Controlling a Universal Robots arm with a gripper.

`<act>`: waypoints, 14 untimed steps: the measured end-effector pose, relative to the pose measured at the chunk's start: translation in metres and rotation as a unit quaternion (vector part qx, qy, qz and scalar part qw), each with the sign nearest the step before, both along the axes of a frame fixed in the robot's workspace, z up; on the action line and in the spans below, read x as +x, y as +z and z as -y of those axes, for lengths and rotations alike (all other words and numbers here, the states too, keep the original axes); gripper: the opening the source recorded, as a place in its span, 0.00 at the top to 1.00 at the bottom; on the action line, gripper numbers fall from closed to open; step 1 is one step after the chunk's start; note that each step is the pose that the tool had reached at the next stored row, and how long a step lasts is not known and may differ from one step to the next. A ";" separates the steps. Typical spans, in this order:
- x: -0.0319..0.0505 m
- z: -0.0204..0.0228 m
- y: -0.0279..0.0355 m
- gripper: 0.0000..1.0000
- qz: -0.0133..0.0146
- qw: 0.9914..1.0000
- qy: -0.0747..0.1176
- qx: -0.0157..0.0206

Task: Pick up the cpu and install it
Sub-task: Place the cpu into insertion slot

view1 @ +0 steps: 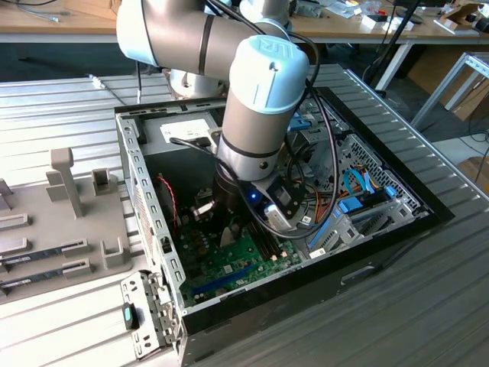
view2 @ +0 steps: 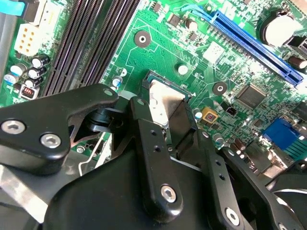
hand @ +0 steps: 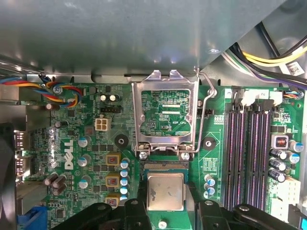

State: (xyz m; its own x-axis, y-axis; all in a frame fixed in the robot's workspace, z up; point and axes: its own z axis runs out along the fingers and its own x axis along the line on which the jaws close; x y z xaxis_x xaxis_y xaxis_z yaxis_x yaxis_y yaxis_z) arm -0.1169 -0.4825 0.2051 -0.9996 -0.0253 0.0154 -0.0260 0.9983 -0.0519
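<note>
The cpu (hand: 165, 191) is a small silvery square with a thin green rim. My gripper (hand: 165, 197) is shut on it, one black finger (hand: 133, 211) on each side. It sits low over the green motherboard (hand: 86, 143), at the socket's gold contact strip (hand: 165, 166). The socket's metal load plate (hand: 165, 115) stands flipped open just beyond. In the second wrist view the cpu (view2: 165, 101) shows between the fingers (view2: 149, 143) of the gripper (view2: 168, 117). In the exterior view the arm's wrist (view1: 256, 115) reaches down into the open computer case (view1: 145, 199).
Black memory slots (hand: 249, 158) run beside the socket, and a long blue slot (view2: 254, 43) crosses the board. Coloured cables (hand: 62, 91) lie near the case wall. A wire lever (hand: 207, 103) stands by the load plate. A grey fixture tray (view1: 69, 222) lies at the exterior view's left.
</note>
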 end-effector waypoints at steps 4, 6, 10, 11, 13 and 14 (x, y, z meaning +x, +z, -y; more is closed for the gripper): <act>-0.0005 0.0000 0.0001 0.59 0.000 1.000 -0.001 0.000; -0.0006 -0.0007 0.0000 0.59 0.000 1.000 -0.003 0.000; -0.0010 -0.0010 -0.0004 0.59 0.000 1.000 -0.013 0.000; -0.0010 -0.0010 -0.0007 0.59 0.000 1.000 -0.015 0.000; -0.0010 -0.0010 -0.0010 0.59 0.000 1.000 -0.015 0.000; -0.0010 -0.0010 -0.0012 0.59 0.000 1.000 -0.015 0.000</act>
